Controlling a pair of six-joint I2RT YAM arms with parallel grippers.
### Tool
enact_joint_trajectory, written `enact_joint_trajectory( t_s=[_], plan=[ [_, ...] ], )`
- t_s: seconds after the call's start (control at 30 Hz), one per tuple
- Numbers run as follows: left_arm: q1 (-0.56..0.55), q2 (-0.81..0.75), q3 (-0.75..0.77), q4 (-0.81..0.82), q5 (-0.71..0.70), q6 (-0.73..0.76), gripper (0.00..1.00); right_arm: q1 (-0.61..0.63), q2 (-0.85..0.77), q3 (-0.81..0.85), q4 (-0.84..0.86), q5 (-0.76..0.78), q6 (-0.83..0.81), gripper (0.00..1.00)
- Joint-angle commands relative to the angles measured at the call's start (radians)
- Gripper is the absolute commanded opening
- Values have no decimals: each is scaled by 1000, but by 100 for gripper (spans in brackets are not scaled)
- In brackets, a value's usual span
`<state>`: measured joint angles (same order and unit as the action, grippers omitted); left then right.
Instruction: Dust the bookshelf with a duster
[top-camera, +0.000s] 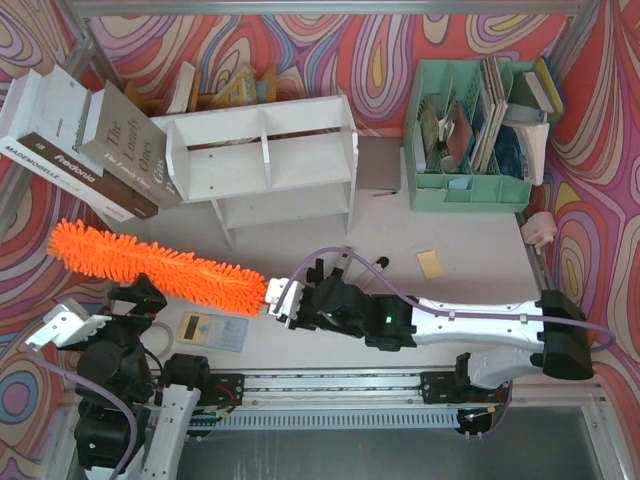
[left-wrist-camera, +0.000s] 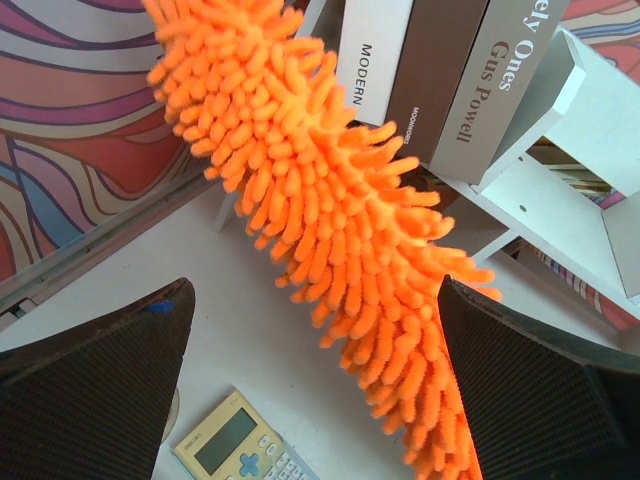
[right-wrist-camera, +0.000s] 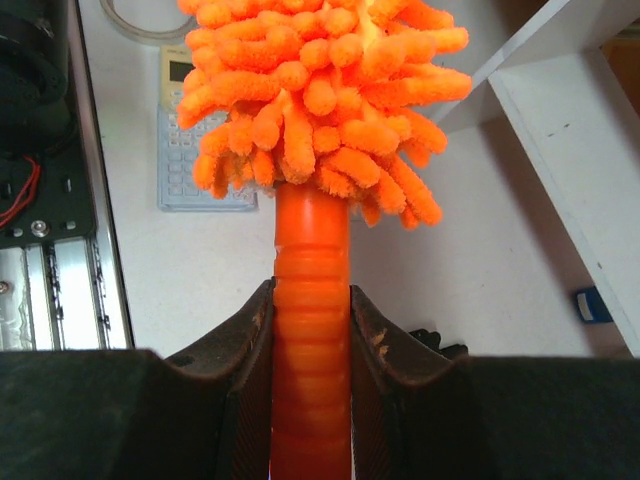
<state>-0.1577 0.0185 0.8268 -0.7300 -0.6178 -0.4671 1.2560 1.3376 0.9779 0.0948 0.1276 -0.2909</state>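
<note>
Right gripper (right-wrist-camera: 312, 320) has its fingers narrowed and clamped on the duster's (top-camera: 150, 262) ribbed orange plastic handle (right-wrist-camera: 312, 300), which sits squarely between the rubbery pads. The left gripper (left-wrist-camera: 315, 300) has its fingers wide and holds nothing, hanging just under the fluffy head. The duster sits well above the worktop (top-camera: 400, 240) in front of the bookshelf (top-camera: 270, 160), head pointing left toward the leaning books (top-camera: 90, 140). I see no contact with the shelf yet. My read is that it's still approaching, with no wiping started. To do it well, lift the head onto the top board, keep it flat, and make long sweeps along the board. The chenille noodles are soft and should conform to the hard, smooth painted wood with its upright dividers, so light pressure is enough. Stay clear of the books, since they look tippy, and of the calculator (top-camera: 212, 330) below.
</note>
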Motion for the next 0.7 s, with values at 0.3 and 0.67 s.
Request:
enact_joint_trajectory(
  t_s=[0.3, 0.67],
  plan=[
    [-6, -4, -18, 26, 7, 4, 98, -3, -36, -124, -14, 82, 104, 0],
    [-6, 1, -20, 26, 6, 2, 99, -4, -382, -168, -204, 89, 44, 0]
  ],
)
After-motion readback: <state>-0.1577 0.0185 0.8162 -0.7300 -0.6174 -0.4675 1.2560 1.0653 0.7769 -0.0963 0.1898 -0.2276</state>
